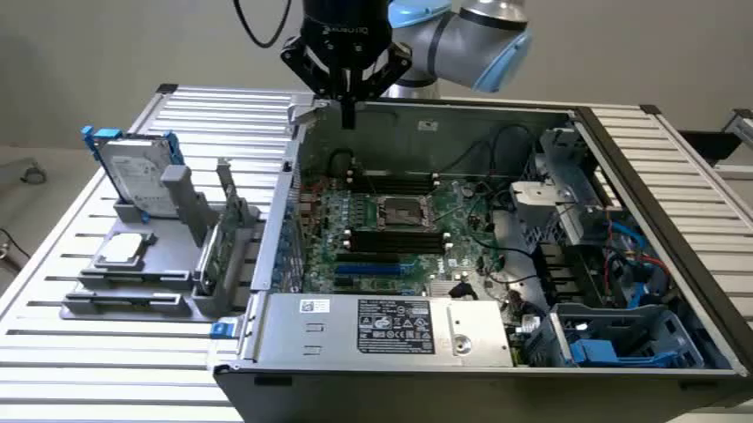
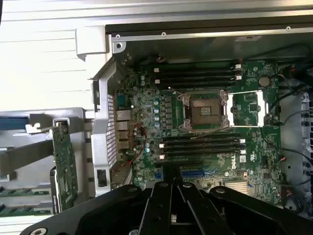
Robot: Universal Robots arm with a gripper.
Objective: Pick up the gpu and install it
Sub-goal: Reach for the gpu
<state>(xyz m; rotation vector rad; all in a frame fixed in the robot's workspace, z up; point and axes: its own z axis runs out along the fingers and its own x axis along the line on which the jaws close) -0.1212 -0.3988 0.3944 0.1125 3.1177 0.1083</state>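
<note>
**A:** So, where do things stand?

**B:** The end effector [image 1: 348, 119] hangs at the upper middle of the exterior view, over the motherboard in the open computer case [image 1: 471, 132]. Its fingers are pressed together with nothing between them. The gpu [image 1: 212, 260] stands on edge in the grey rack [image 1: 130, 295] on the tabletop [image 1: 70, 370]. That is at the exterior view's left, just outside the case wall, and it has not been picked up.

**A:** What worries you there?

**B:** The rack looks crowded to me. The hard drive [image 1: 136, 167] with its blue frame stands in the same rack, and grey uprights flank the card. A finger arriving slightly off could strike an upright or tip the card in its slot. A thin pinch on a bare board edge might also slip.

**A:** And inside the case?

**B:** The blue expansion slots [image 1: 365, 263] on the motherboard [image 1: 389, 220] sit in the lower middle, close to the labelled metal box [image 1: 389, 326]. A card brought in askew could catch its silver bracket [image 2: 41, 128] on the case wall. It could also scrape the board instead of seating.
</note>
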